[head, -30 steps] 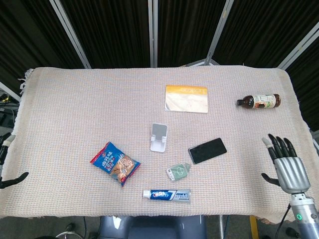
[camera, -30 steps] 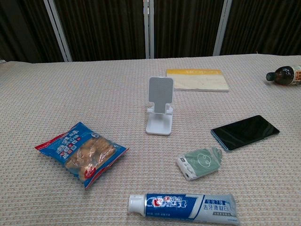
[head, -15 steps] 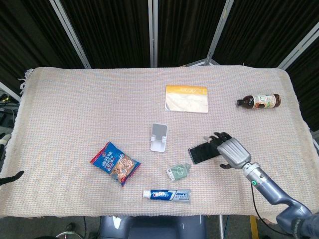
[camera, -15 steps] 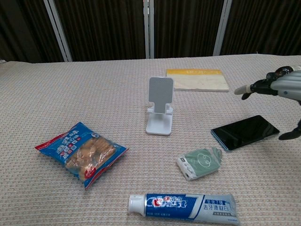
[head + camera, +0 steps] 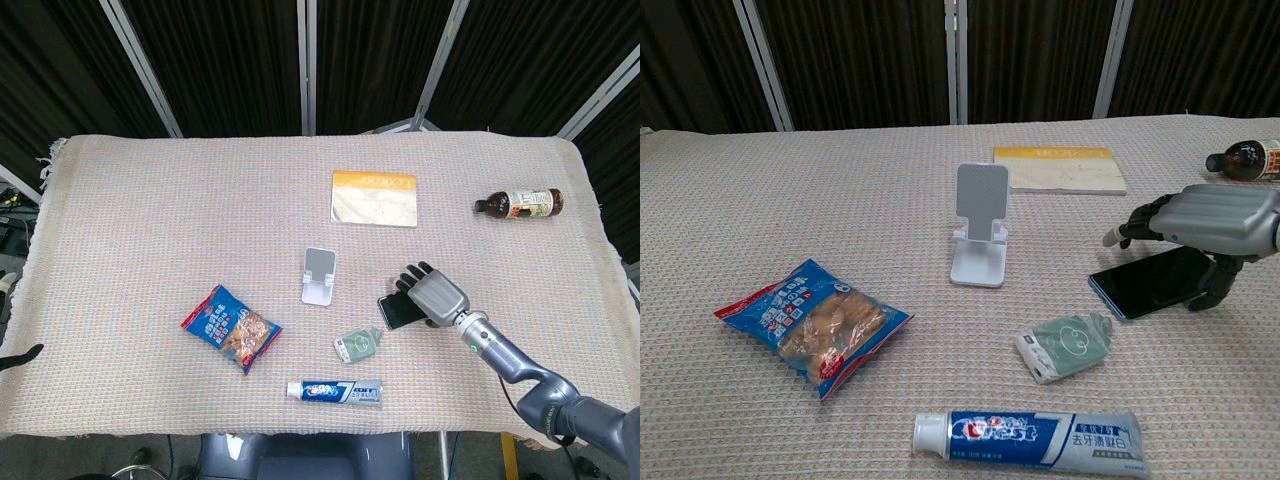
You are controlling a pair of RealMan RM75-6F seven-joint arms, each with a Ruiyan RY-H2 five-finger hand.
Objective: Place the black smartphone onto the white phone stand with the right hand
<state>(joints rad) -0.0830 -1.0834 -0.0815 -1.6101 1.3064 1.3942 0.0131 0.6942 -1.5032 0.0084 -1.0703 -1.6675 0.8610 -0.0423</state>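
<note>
The black smartphone [image 5: 393,311] [image 5: 1143,283] lies flat on the cloth, right of the white phone stand [image 5: 320,275] [image 5: 980,238], which stands upright with nothing on it. My right hand [image 5: 432,295] [image 5: 1212,219] arches over the phone's right half, fingers spread past its far edge and the thumb down at its near edge. The phone still rests on the table, and I see no grip on it. Only a dark fingertip of my left hand [image 5: 20,356] shows at the table's left edge.
A green pouch [image 5: 357,345] [image 5: 1068,345] lies just in front of the phone's left end. A toothpaste tube [image 5: 335,391] sits near the front edge and a snack bag [image 5: 231,328] front left. A yellow book [image 5: 374,197] and a bottle [image 5: 520,203] lie farther back.
My right hand has swung in from the table's right edge to over the phone and has lowered onto its right half. The phone and stand have not moved.
</note>
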